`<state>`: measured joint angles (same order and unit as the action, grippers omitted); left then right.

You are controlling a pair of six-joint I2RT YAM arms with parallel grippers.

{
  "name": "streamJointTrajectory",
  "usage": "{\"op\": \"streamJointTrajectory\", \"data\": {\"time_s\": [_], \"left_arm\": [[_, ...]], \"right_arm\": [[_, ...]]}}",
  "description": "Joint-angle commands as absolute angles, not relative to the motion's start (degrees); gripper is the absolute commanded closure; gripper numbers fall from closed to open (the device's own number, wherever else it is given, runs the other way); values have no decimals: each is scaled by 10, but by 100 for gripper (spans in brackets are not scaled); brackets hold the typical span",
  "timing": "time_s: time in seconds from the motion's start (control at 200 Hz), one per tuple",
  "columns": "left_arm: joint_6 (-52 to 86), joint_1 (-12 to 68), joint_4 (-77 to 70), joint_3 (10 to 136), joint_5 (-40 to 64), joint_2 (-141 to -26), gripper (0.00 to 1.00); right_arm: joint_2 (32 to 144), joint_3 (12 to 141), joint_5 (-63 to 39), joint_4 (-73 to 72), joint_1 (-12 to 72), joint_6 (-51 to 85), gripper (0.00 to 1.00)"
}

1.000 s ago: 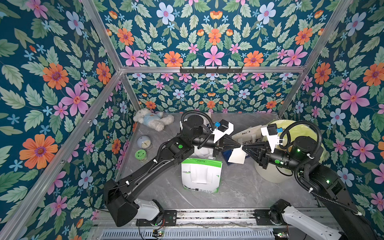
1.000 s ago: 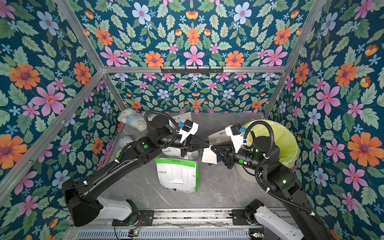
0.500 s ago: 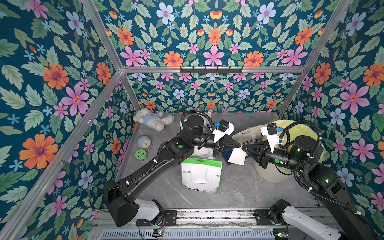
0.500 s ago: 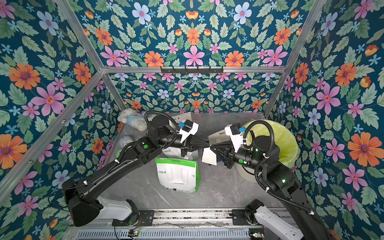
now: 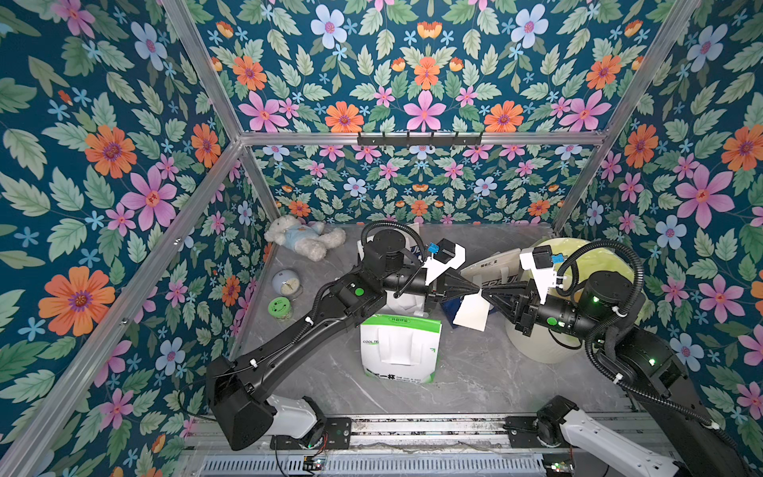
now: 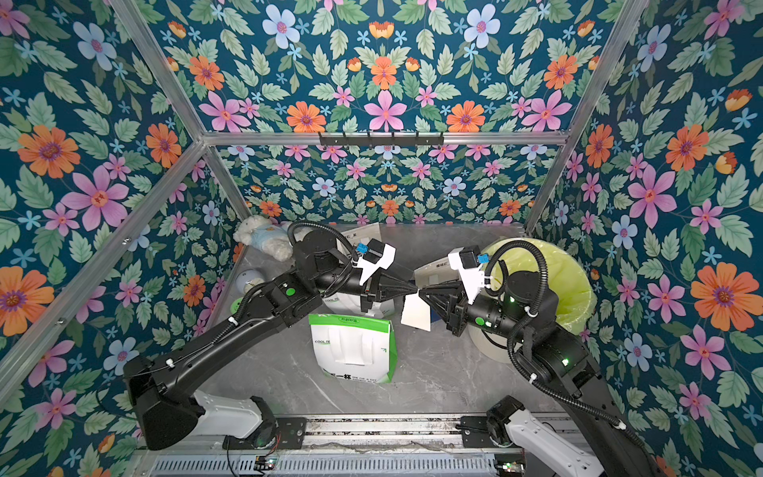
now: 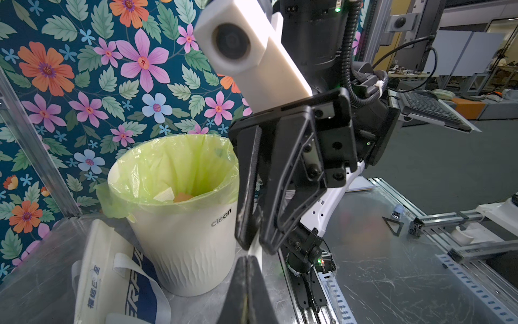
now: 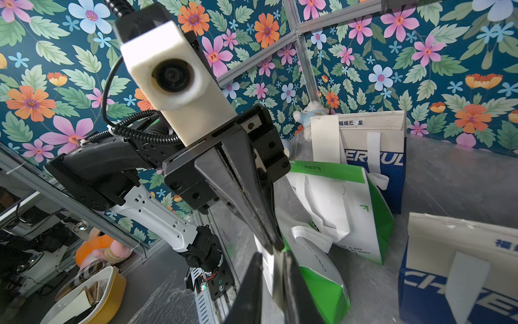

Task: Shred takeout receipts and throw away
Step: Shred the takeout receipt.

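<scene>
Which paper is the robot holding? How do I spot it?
Find the white bin with the green liner. Beside it the left gripper and right gripper meet tip to tip, and the receipt hangs from them. It is plain white, unlike the printed green bag.

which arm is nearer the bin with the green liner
Right. The right arm crosses directly over the bin in both top views; the left arm reaches in from the opposite side, ending short of it.
</scene>
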<state>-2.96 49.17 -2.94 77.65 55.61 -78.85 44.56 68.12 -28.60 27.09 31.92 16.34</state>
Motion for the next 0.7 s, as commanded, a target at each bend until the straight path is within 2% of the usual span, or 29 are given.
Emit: {"op": "streamJointTrajectory", "data": {"time_s": [0.0,0.46,0.595,0.655,0.695], "left_arm": [[-34,492,-34,778,560,-787,100],[-34,496,-37,781,558,-791,100],[-35,498,-37,780,558,-792,100],[-36,499,-36,779,556,-791,100],[-38,499,-36,778,556,-791,100]], "right_arm": [[444,682,-279,257,320,156,83],[455,676,-278,245,319,166,87],[456,674,-270,243,319,172,94],[453,671,-264,242,319,176,100],[451,671,-260,243,320,180,100]]}}
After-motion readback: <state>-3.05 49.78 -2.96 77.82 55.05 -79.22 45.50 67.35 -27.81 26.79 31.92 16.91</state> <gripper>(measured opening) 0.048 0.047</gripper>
